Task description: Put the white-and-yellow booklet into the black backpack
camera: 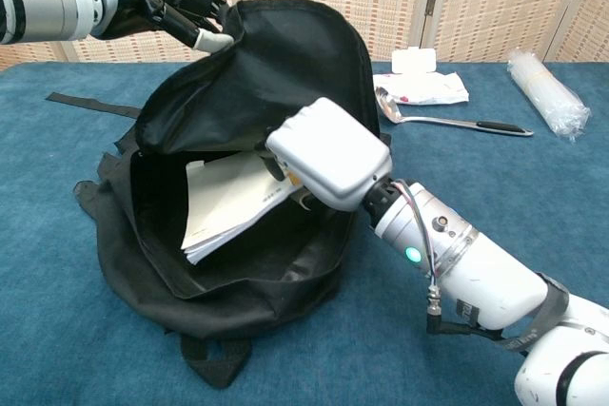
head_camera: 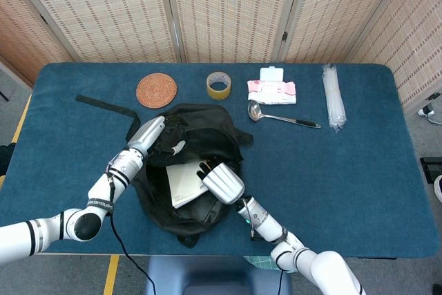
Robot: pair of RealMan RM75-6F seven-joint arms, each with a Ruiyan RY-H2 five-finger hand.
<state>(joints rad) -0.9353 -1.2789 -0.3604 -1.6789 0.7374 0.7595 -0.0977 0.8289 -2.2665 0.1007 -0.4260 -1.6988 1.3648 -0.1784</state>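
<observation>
The black backpack (head_camera: 207,126) (camera: 285,54) lies open near the table's front, its mouth facing me. My left hand (head_camera: 150,135) (camera: 157,7) grips the top flap and holds it up. The white-and-yellow booklet (head_camera: 181,182) (camera: 228,202) sits tilted inside the opening, its lower edge resting in the bag. My right hand (head_camera: 221,180) (camera: 328,154) holds the booklet's right edge at the mouth of the bag, with some fingertips showing over the booklet.
At the back of the blue table (head_camera: 345,170) lie a woven coaster (head_camera: 156,90), a tape roll (head_camera: 219,85), a tissue pack (head_camera: 272,88), a ladle (head_camera: 280,115) and a bag of straws (head_camera: 333,96). A black strap (head_camera: 103,105) trails left of the backpack.
</observation>
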